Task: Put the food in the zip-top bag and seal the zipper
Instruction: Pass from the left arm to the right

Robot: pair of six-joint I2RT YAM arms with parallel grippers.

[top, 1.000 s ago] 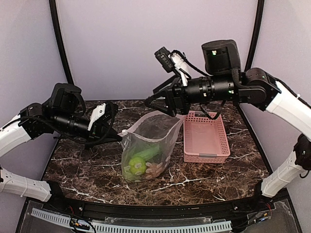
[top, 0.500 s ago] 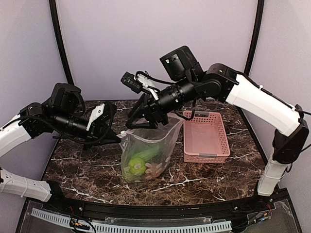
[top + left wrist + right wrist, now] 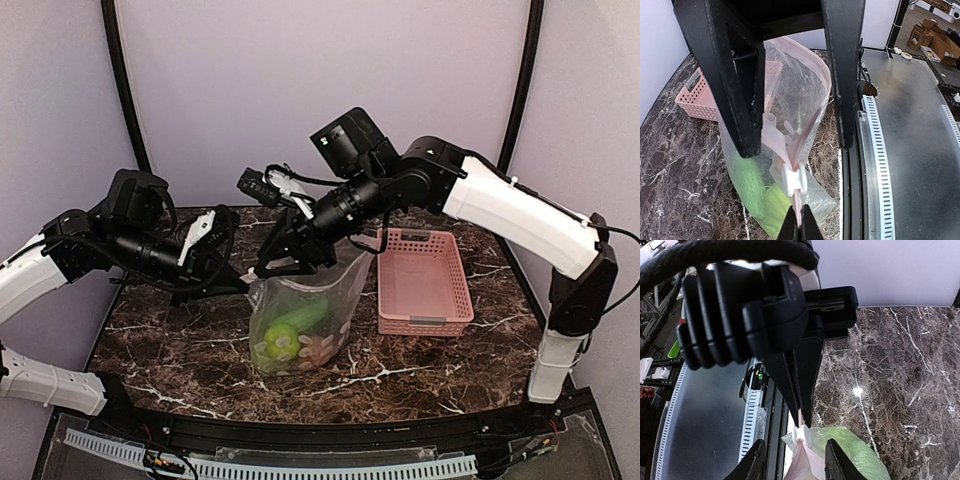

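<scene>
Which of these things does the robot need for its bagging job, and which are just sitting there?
For the job:
zip-top bag
food inside it
zipper
white slider
left gripper, pinching the zipper end
right gripper, open around the slider

Just lying about:
pink basket, beside the bag

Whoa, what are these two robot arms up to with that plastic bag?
They are sealing toy food in a dotted bag. The left pincer is clamped on the end of the pink zipper strip, holding the bag up. The right pincer is open, one finger either side of the white slider. The food is inside; the mouth is not yet sealed.
</scene>
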